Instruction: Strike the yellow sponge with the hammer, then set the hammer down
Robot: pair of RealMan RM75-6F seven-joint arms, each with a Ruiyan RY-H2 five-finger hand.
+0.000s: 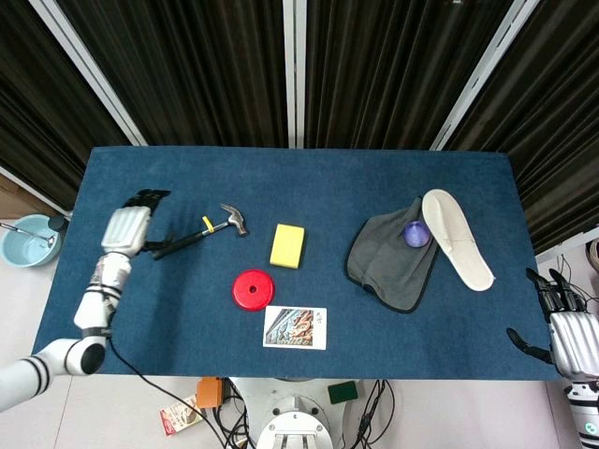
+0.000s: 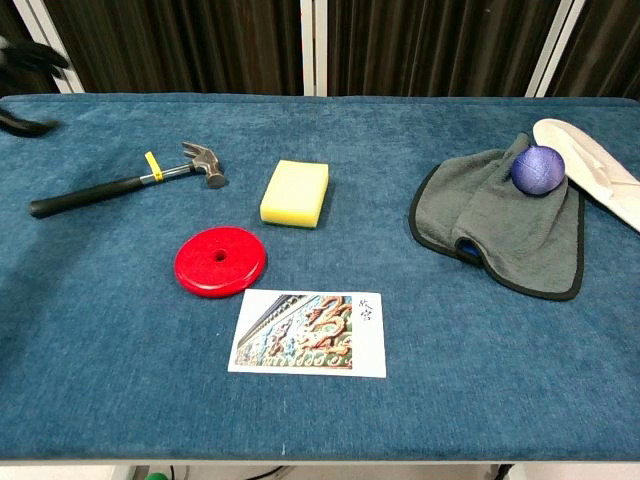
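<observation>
The claw hammer point(image 2: 130, 180) lies flat on the blue tabletop point(image 2: 420, 350), its head just left of the yellow sponge point(image 2: 295, 193) and apart from it. The left robot hand point(image 1: 126, 227) sits near the handle's end, holding nothing, fingers seemingly spread, though the view is small. The right robot hand point(image 1: 563, 323) rests open off the tabletop's edge. The main risk: the left arm sweeping across could clip the handle and swing the hammer into the sponge or red disc point(image 2: 220, 261).

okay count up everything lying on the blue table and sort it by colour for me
Yellow: 1, the sponge
Red: 1, the disc
Grey: 1, the cloth
Purple: 1, the ball
White: 1, the insole
Black-handled: 1, the hammer
Multicoloured: 1, the picture card
Total: 7
</observation>
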